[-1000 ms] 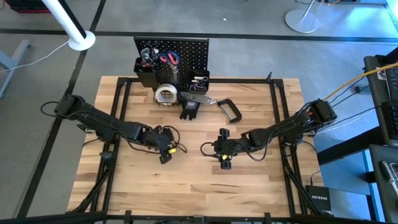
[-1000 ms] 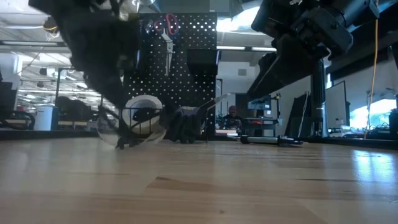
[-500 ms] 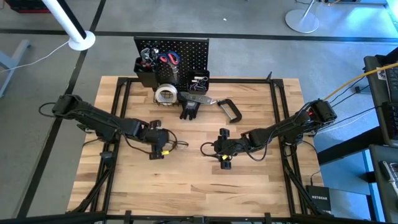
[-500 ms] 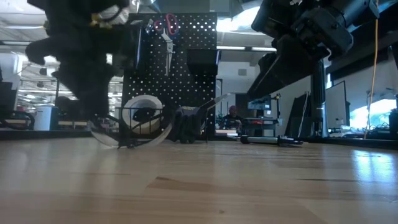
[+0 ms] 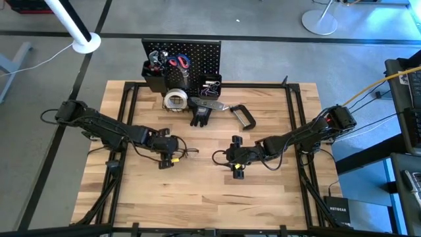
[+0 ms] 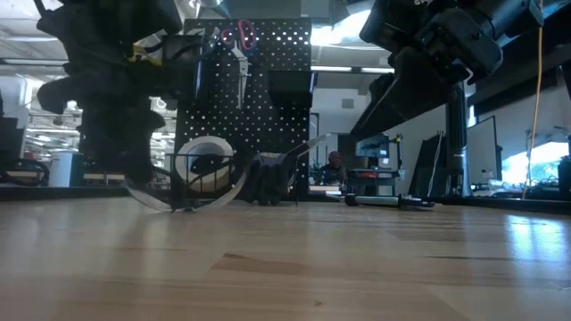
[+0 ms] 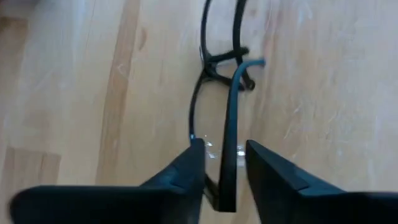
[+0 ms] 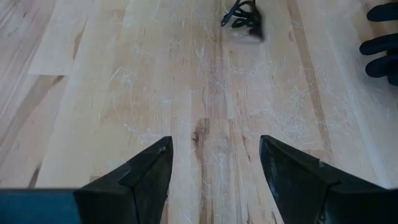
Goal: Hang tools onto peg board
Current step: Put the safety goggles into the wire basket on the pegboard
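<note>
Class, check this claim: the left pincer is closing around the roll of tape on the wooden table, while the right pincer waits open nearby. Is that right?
Not quite. The left pincer straddles the arm of a pair of safety glasses, not the tape roll, which sits by the peg board; the left wrist view shows it. The right pincer does wait open nearby.

The near half of the wooden table (image 5: pixel 210 197) is bare and open to passage. The far edge is obstructed: the peg board (image 5: pixel 200 54) stands upright there, with the tape roll (image 5: pixel 175 100), gloves (image 5: pixel 200 116) and C-clamp (image 5: pixel 244 116) lying before it. The left gripper (image 5: pixel 172 153) and right gripper (image 5: pixel 227 156) occupy mid-table; safety glasses (image 7: pixel 225 118) lie at the left one, leaving a narrow gap between the arms.
</note>
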